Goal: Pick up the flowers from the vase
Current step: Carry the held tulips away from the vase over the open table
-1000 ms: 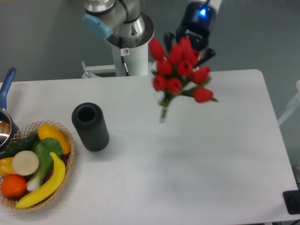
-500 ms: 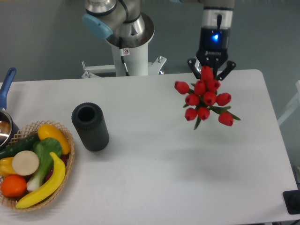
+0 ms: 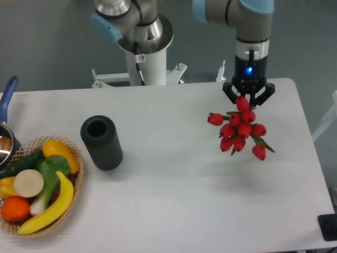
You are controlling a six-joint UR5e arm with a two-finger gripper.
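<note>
The flowers (image 3: 240, 129), a bunch of red tulip buds with green leaves, hang over the right part of the white table, well clear of the vase. My gripper (image 3: 248, 100) points down at a slant right above them and is shut on the bunch, its dark fingers spread around the top buds. The stems are hidden beneath the buds. The vase (image 3: 101, 142), a dark ribbed cylinder, stands upright and empty at the left of the table, far from the gripper.
A woven basket (image 3: 75, 184) of fruit and vegetables sits at the left front edge. A pot with a blue handle (image 3: 7, 100) shows at the far left edge. The arm's base (image 3: 143, 58) stands behind the table. A dark object (image 3: 327, 226) lies at the lower right corner.
The gripper carried the flowers rightward and down, from above the table's middle back to the right side. The bunch now hangs lower. The vase and basket have not moved.
</note>
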